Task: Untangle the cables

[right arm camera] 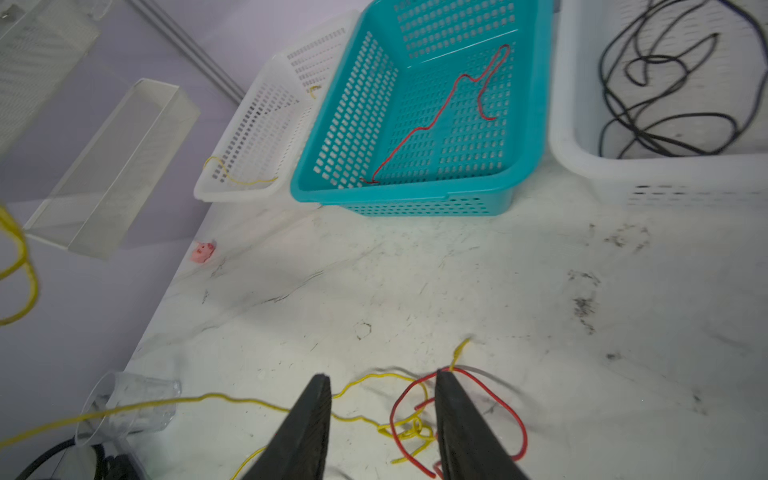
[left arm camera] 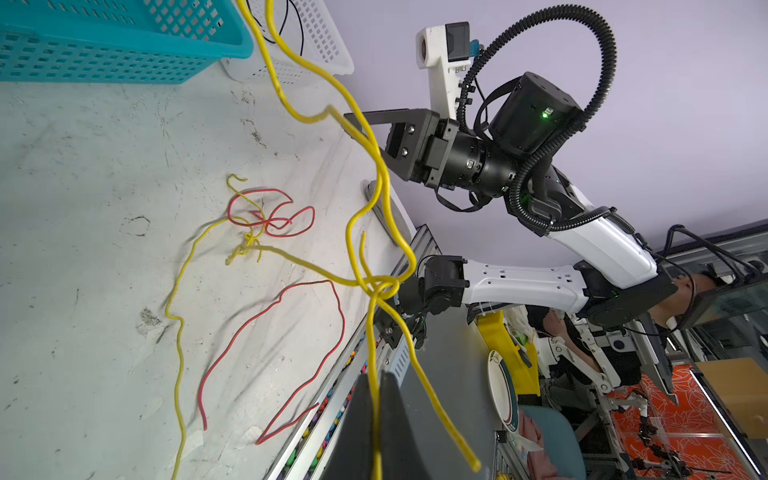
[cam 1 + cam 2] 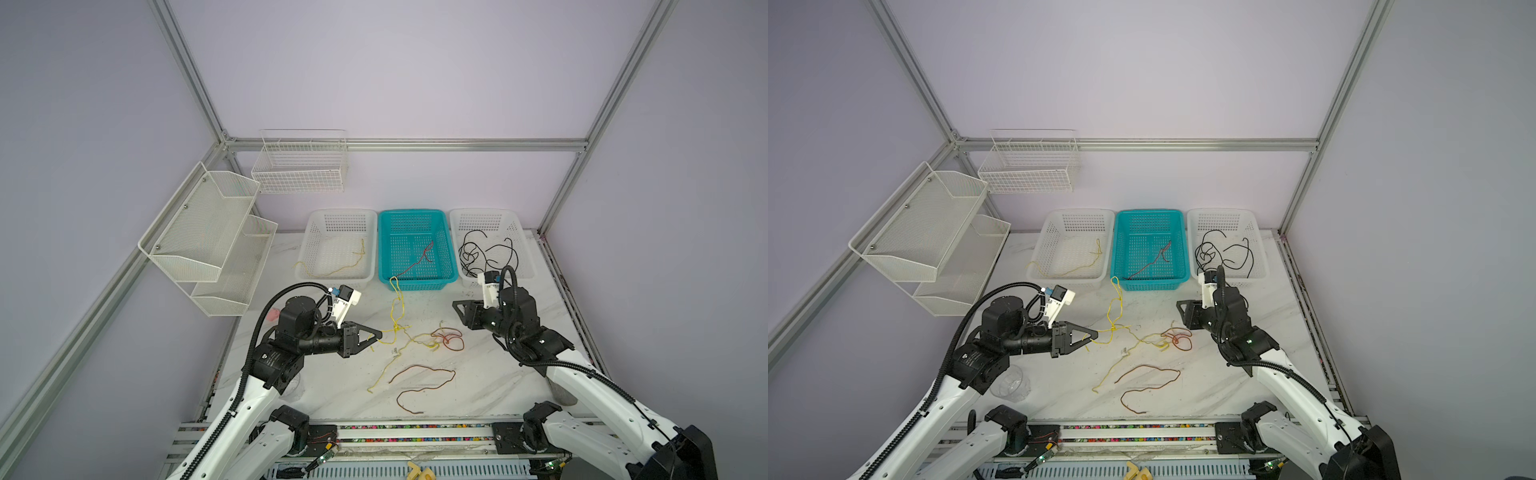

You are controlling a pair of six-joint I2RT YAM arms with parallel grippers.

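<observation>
While yellow cable (image 2: 380,286) is clamped by left gripper (image 3: 378,334), right gripper (image 1: 382,374) is held open at red cable loop's (image 2: 259,190) 12 o'clock.

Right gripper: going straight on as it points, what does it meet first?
Probably the red-and-yellow cable tangle on the table, framed by the open right gripper; depth is unclear.

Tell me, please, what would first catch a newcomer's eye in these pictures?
The teal basket stands bright at the back of the table, one red cable inside. Nearer the front, the left gripper is shut on a knotted yellow cable, holding part of it above the table.
</observation>
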